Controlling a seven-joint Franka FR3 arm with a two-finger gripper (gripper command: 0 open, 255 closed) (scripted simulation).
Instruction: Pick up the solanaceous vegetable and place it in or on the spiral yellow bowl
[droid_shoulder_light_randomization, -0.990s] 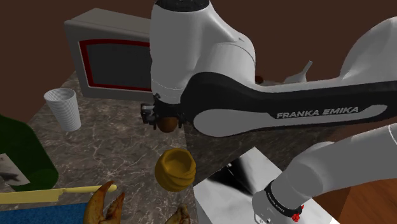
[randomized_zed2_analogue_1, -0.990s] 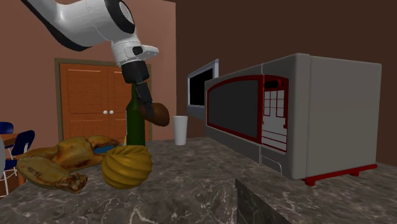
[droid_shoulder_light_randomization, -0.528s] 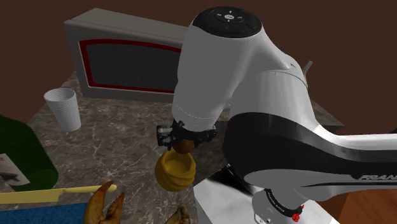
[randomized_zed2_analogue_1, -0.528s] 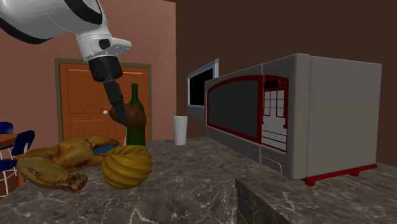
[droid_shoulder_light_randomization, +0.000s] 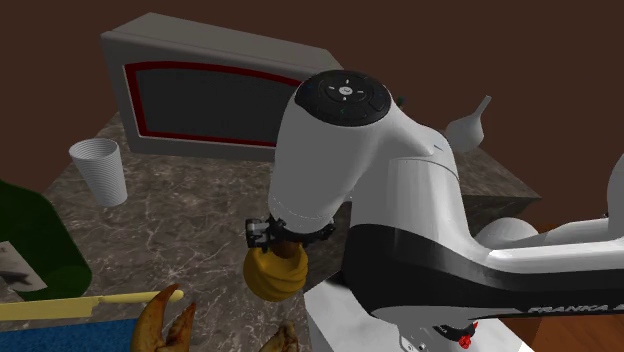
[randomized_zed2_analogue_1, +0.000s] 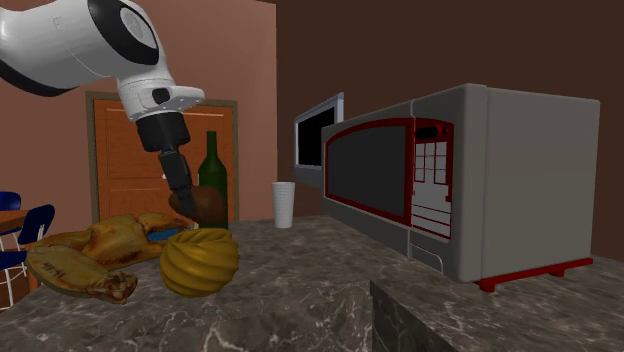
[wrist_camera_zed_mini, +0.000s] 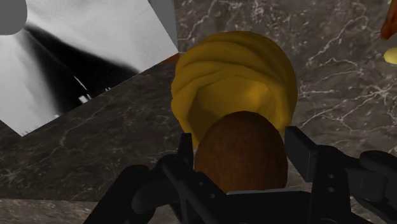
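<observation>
Between the two black fingers (wrist_camera_zed_mini: 304, 153) sits a brown, egg-shaped potato (wrist_camera_zed_mini: 238, 153), clamped on both flanks and held clear of the bench. Its long axis appears to run along the line of the fingers, with the rounded end pointing away from the hand and down toward the bowl. Seen from the second exterior view, the potato (randomized_zed2_analogue_1: 207, 205) hangs at the fingertips (randomized_zed2_analogue_1: 186, 190) just above the bowl's rim, a little toward that view's right of its middle.

Directly beneath is the yellow bowl with spiral ridges (wrist_camera_zed_mini: 235, 76), standing upright on the dark, veined marble bench (randomized_zed2_analogue_1: 300, 290); in the shoulder view the bowl (droid_shoulder_light_randomization: 272, 278) shows just below the arm's wrist. Beside the bowl, toward the arm's base, lies the shiny grey box of the stand (wrist_camera_zed_mini: 83, 57).

Further out on the second exterior view's left, a yellow-brown, lumpy item (randomized_zed2_analogue_1: 90, 250) rests on the bench, and a dark green glass bottle (randomized_zed2_analogue_1: 211, 175) stands upright behind the potato. A white ribbed cup (droid_shoulder_light_randomization: 98, 170) stands well apart from the bowl, near a grey microwave with red trim (randomized_zed2_analogue_1: 470, 180). Beyond them is an orange-brown panelled door (randomized_zed2_analogue_1: 125, 170).
</observation>
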